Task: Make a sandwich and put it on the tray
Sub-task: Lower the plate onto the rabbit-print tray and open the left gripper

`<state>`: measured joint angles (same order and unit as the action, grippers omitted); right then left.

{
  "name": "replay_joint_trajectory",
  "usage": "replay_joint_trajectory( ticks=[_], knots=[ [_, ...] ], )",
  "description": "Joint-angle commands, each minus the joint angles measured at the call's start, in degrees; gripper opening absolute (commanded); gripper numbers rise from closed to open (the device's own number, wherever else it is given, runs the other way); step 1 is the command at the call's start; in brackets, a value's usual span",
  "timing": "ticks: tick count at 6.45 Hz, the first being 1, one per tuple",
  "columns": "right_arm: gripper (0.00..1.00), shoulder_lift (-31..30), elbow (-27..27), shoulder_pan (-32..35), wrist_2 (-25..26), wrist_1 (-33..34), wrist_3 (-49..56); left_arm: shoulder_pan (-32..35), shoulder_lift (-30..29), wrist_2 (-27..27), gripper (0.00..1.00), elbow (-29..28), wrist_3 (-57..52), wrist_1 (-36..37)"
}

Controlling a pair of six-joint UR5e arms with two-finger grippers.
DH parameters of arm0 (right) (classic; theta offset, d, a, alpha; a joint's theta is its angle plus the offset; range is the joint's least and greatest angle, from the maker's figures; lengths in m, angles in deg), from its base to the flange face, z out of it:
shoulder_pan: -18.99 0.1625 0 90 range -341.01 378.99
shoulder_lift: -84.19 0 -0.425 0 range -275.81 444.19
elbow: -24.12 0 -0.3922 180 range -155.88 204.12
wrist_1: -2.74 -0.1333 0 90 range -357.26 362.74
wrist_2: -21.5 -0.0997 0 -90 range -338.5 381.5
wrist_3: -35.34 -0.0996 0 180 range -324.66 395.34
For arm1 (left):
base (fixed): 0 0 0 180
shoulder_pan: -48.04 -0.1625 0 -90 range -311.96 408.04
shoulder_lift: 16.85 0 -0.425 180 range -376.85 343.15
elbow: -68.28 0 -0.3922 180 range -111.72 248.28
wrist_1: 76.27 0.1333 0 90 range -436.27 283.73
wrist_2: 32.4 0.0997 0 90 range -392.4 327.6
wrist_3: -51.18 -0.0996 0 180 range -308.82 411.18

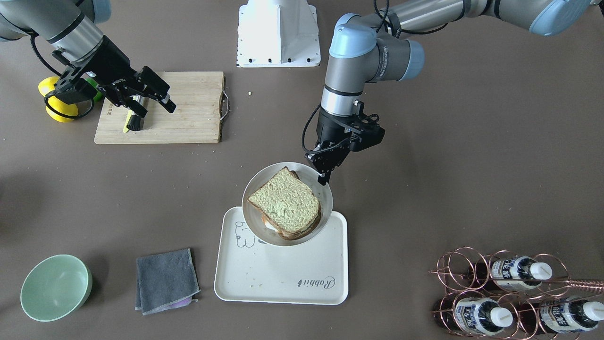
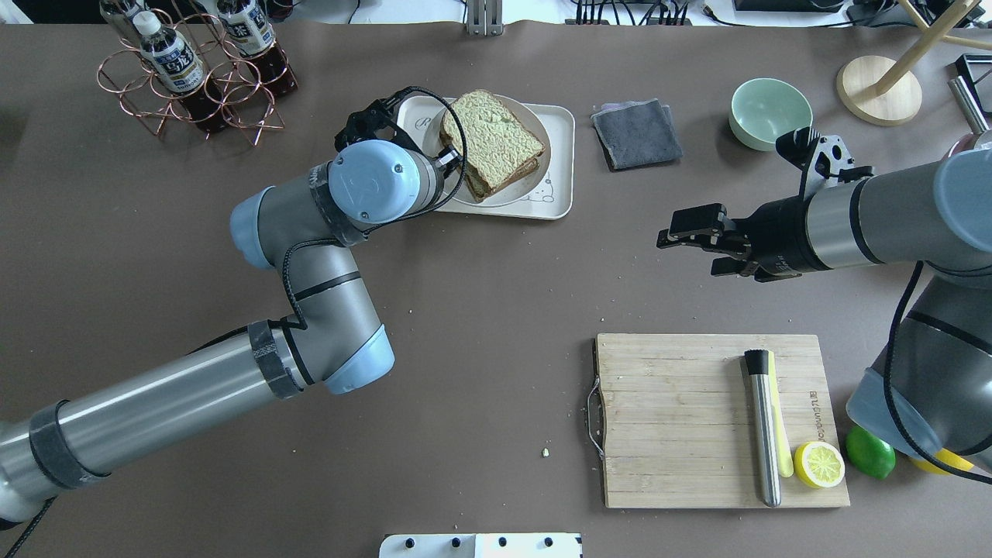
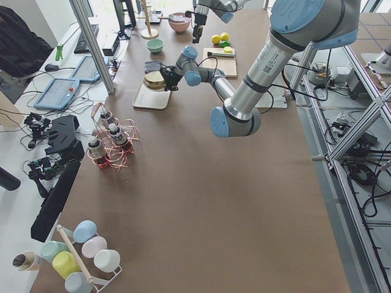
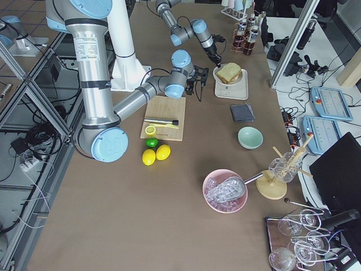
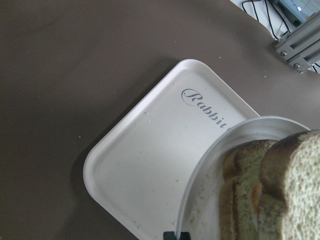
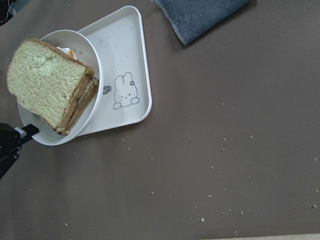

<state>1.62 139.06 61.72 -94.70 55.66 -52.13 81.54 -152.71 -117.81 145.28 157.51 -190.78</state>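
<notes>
Crumbs flecked the brown matte table point(image 2: 480, 310), a scatter of pale specks on bare covering. Around that surface the side views showed aluminium frame posts point(image 3: 91, 46), loose cables, and a bench with tablets point(image 3: 58, 93) on the operators' side.

The left gripper point(image 1: 323, 177) was clamped on the rim of a round white plate point(image 1: 255, 186). It held the plate, seemingly tipped, over the robot-side end of the tray point(image 1: 283, 278). The sandwich point(image 1: 287, 204) lay on that plate against its lower rim, greenish face upward, not on the tray itself. The right gripper point(image 2: 688, 249) hung near the cutting board point(image 2: 682, 418) with its jaws apart and nothing between them.

Overhead, the left arm's wrist joint hid the grip. The front view showed a finger at the plate's rim, and the right wrist camera caught a black fingertip point(image 6: 15, 136) against it. That same camera showed a sliver of egg between the slices and the small animal drawing plainly. The left wrist camera read the word "Rabbit" and specks on the tray's floor.

The right-end view took in a pink bowl point(image 4: 225, 191) and a stand of glasses. The left-end view showed a rack of pastel cups point(image 3: 79, 256).
</notes>
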Motion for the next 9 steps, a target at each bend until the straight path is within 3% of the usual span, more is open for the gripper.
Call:
replay_joint_trajectory(
  ticks=[1,3,4,5,6,8,9],
  knots=[
    [1.00,1.4,-0.2,0.0,0.5,0.0,-0.2,1.1,-1.9,0.0,0.00,-7.1,-0.6,-3.6],
    [1.00,1.8,-0.8,0.0,1.2,0.0,-0.2,1.0,-3.4,-0.1,0.00,-11.1,-0.8,-6.7],
    [1.00,1.8,-0.8,0.0,1.2,0.0,-0.2,0.9,-3.3,0.1,0.49,-11.2,-0.8,-7.0],
    [1.00,1.8,-0.8,0.0,1.2,0.0,-0.2,1.1,-3.3,0.0,0.65,-11.2,-0.8,-7.0],
    [1.00,1.8,-0.7,0.0,1.2,0.0,-0.2,2.1,-2.8,-0.3,0.97,-9.5,-3.6,-6.8],
    [1.00,1.8,-0.6,0.0,1.2,0.0,-0.2,4.4,4.9,-7.4,0.97,0.4,-6.3,-5.4],
    [1.00,1.8,-0.5,0.0,1.2,0.0,-0.2,5.1,9.4,-8.7,0.97,9.7,-6.4,-0.1]
  ],
)
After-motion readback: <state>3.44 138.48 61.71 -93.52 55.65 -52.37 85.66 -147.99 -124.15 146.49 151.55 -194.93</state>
